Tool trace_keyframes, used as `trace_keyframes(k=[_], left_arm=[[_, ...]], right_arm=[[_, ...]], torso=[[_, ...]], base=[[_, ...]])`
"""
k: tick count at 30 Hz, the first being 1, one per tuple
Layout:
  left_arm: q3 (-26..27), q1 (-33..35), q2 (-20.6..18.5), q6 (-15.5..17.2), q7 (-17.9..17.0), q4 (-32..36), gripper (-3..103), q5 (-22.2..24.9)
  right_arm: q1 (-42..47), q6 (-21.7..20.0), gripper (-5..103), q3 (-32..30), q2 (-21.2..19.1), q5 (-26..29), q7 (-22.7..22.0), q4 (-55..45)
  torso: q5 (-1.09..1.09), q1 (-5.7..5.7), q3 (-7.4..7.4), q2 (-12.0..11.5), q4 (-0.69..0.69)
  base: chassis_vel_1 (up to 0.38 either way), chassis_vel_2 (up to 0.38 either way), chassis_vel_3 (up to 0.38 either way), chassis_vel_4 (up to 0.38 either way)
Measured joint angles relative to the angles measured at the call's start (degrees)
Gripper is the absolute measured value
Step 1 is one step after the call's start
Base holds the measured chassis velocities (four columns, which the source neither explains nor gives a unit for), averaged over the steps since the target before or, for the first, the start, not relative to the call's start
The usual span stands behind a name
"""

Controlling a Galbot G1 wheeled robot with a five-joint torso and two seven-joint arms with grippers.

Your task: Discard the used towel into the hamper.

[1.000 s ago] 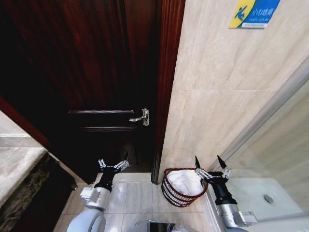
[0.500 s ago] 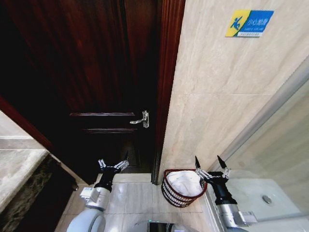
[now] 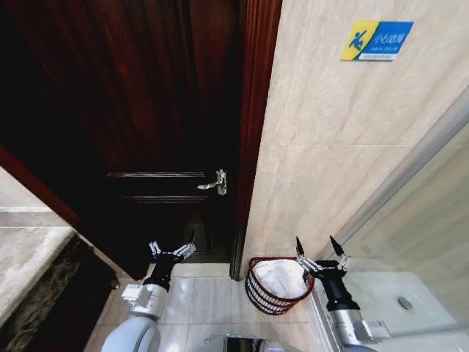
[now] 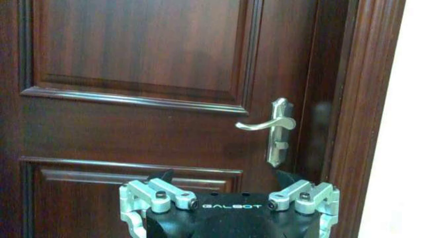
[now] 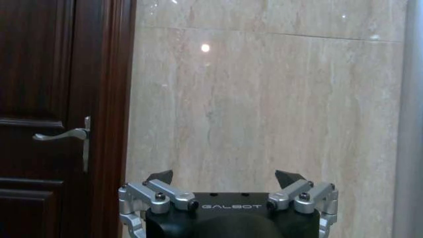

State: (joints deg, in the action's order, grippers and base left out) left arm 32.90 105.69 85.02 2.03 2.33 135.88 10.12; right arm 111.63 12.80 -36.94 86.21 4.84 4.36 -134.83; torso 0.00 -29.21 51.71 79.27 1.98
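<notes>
The hamper (image 3: 258, 292), a small dark reddish-brown slatted basket, stands on the floor at the foot of the marble wall. A white towel (image 3: 280, 277) lies bunched inside it. My right gripper (image 3: 316, 246) is open and empty, held just right of the hamper's rim, fingers pointing up toward the wall. My left gripper (image 3: 173, 244) is open and empty too, raised in front of the dark door, left of the hamper. In the wrist views each gripper (image 4: 225, 177) (image 5: 225, 175) shows spread fingers with nothing between them.
A dark wooden door (image 3: 146, 110) with a silver lever handle (image 3: 214, 180) faces me; its frame (image 3: 256, 132) meets the beige marble wall (image 3: 330, 169). A stone counter (image 3: 29, 257) is at the left. A glass shower partition and white tray with drain (image 3: 407, 301) lie right.
The whole head view has shifted slightly downward, so the camera has tilted up a little. Both grippers hold the same open pose and the towel stays in the hamper.
</notes>
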Motion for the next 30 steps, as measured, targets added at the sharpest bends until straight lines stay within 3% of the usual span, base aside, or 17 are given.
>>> trace_keyframes(k=[30], left_arm=[[0.00, 0.00, 0.00, 0.00, 0.00, 0.00, 100, 0.00]], right_arm=[[0.00, 0.00, 100, 0.00, 0.00, 0.00, 0.00, 0.00]], torso=[[0.00, 0.22, -0.25, -0.46, -0.01]], base=[[0.000, 0.000, 0.000, 0.000]])
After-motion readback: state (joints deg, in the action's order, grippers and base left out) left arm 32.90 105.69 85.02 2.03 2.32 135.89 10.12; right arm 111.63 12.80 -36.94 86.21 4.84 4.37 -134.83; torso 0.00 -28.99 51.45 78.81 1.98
